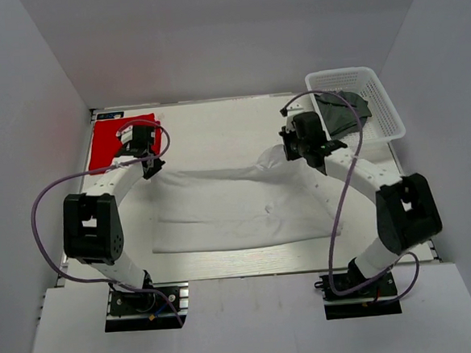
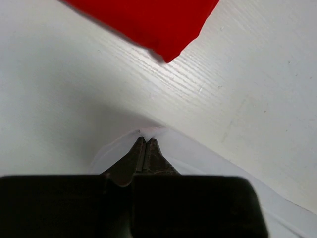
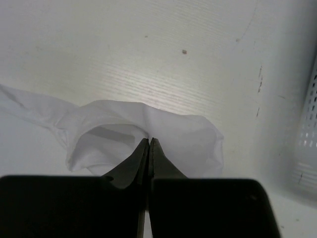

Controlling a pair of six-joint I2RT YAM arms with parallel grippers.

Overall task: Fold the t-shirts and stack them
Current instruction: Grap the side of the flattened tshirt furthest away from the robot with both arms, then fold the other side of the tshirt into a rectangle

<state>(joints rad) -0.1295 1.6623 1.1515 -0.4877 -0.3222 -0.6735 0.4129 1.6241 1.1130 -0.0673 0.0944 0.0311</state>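
Back wall (image 1: 226, 40): was a plain pale grey panel that met the table's far edge.
Left wall (image 1: 13, 119): was the same grey.
Right wall (image 1: 456, 88): was the same grey.
Table (image 1: 216, 129): was white with a faint wood grain, a few dark specks (image 3: 184, 51) and thin scratches.
Front board (image 1: 254, 321): was white and lay along the near edge.
Light: was even and soft, casting only faint shadows.
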